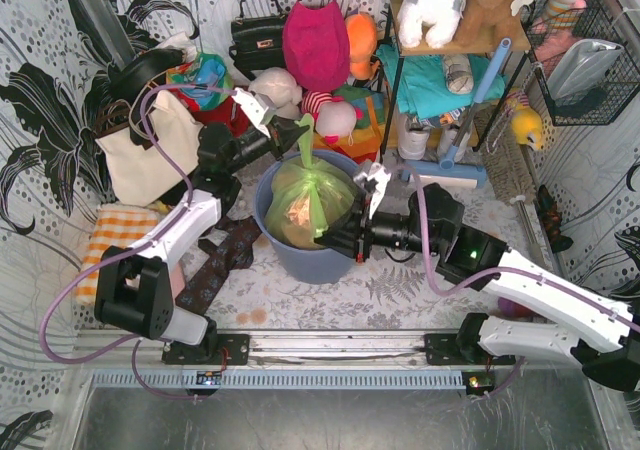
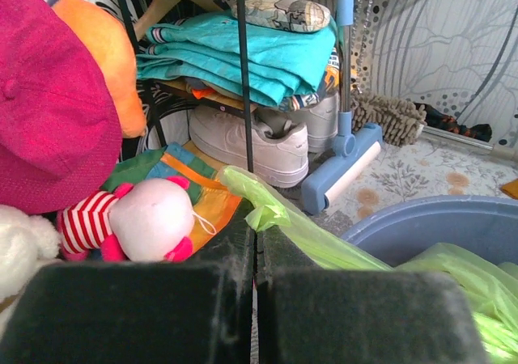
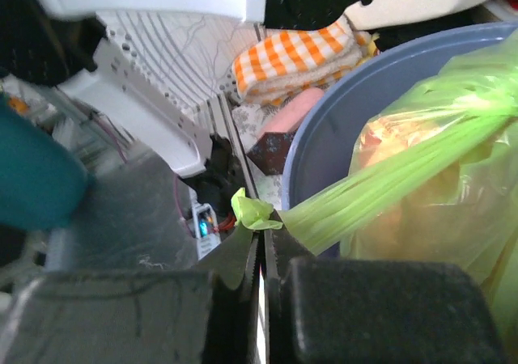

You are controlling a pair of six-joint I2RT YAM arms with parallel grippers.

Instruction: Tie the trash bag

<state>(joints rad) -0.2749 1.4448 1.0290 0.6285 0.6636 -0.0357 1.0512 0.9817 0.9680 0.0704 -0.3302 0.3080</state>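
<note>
Our left gripper (image 2: 256, 247) pinched one twisted strand of the trash bag (image 1: 310, 198), our right gripper (image 3: 261, 247) the other. Drawn apart, they probably kept both strands taut for knotting.

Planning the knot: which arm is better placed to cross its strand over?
Left, probably: the left gripper holds a strand raised above the bag; the right gripper pinches another about as high, at the bin's front side.
</note>
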